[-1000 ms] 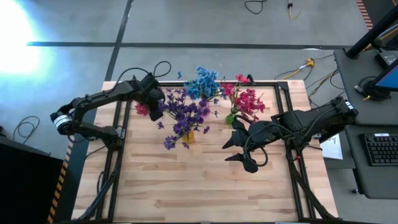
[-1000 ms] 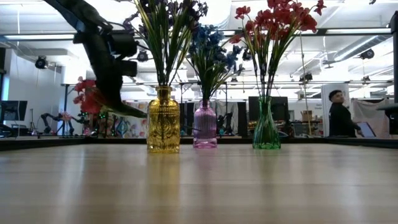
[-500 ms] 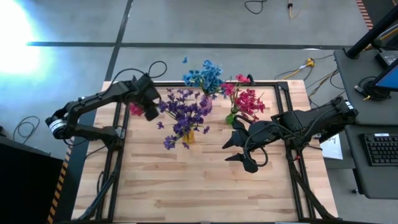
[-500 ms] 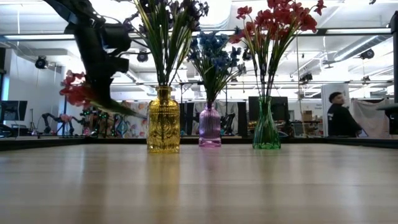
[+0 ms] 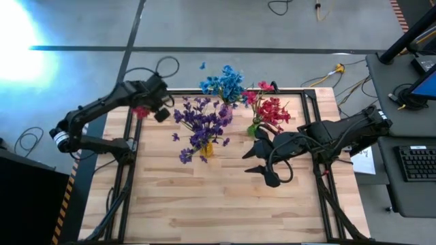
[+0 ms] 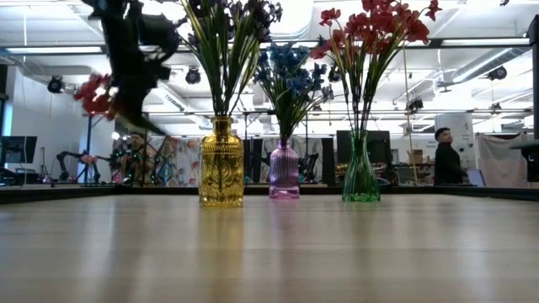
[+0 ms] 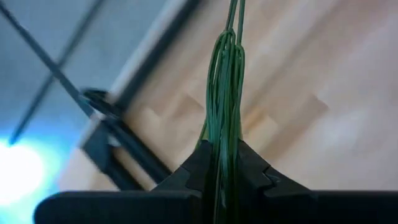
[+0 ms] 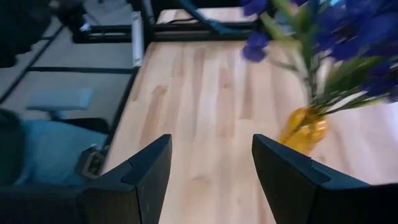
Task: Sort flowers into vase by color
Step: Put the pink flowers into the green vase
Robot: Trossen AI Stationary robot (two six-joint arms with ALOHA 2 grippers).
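Note:
Three vases stand across the far half of the table: a yellow one [image 6: 221, 164] with purple flowers [image 5: 203, 122], a pink-purple one [image 6: 284, 168] with blue flowers [image 5: 223, 83], and a green one [image 6: 360, 168] with red flowers [image 5: 271, 111]. My left gripper [image 5: 160, 112] hangs high over the table's far left corner, shut on a red-pink sprig whose blooms [image 5: 141, 111] show to its left, also as blooms [image 6: 94, 94] in the low view. My right gripper [image 5: 262, 163] waits open, right of the yellow vase and nearer than the green one, with nothing between its fingers. My left gripper [image 7: 222, 149] pinches a bundle of thin green stems [image 7: 224, 124] between its two fingers. The fingers slant steeply down, and the stems run on past the fingertips. The sprig is lifted clear of the table, its blooms beside the gripper.
A black frame rail [image 5: 129, 146] runs along the table's left side and another rail [image 5: 317, 136] along the right. The near half of the wooden top [image 5: 218, 204] is bare. A person [image 6: 446, 156] stands in the room beyond the table.
My left gripper has risen and drawn toward the table's far left corner, tipping as it went, still shut on the red-pink sprig. The sprig has come up with it, away from the purple flowers. The blue flowers have shifted slightly toward the far edge.

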